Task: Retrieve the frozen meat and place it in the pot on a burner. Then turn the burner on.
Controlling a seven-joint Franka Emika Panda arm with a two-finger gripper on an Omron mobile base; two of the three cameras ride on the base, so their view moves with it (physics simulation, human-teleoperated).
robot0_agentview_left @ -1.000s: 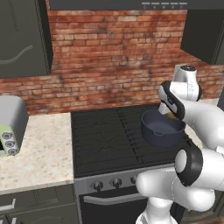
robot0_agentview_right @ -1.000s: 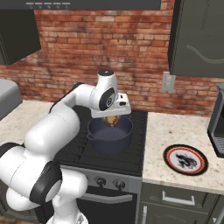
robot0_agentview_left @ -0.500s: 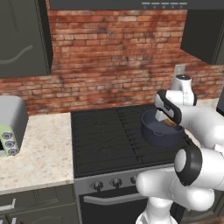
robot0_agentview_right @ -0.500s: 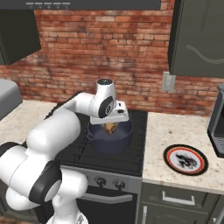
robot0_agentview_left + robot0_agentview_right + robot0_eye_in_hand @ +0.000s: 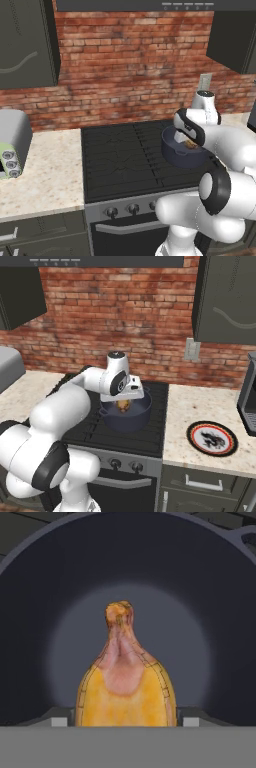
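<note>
On the table at far left sits a toaster (image 5: 12, 142); on the stove (image 5: 125, 155), the pot (image 5: 125, 413) on a right-hand burner; the tool (image 5: 124, 405), clamped on the meat (image 5: 125, 682), reaches inside it; further right a plate (image 5: 212, 438).

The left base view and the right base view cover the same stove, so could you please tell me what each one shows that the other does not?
Left base view alone: the dials of the grey toaster on the left counter. Right base view alone: a red-rimmed plate on the right counter, and the gripper holding the frozen meat inside the pot. Both: the pot on the black stove, the brick wall, the oven knobs.
</note>
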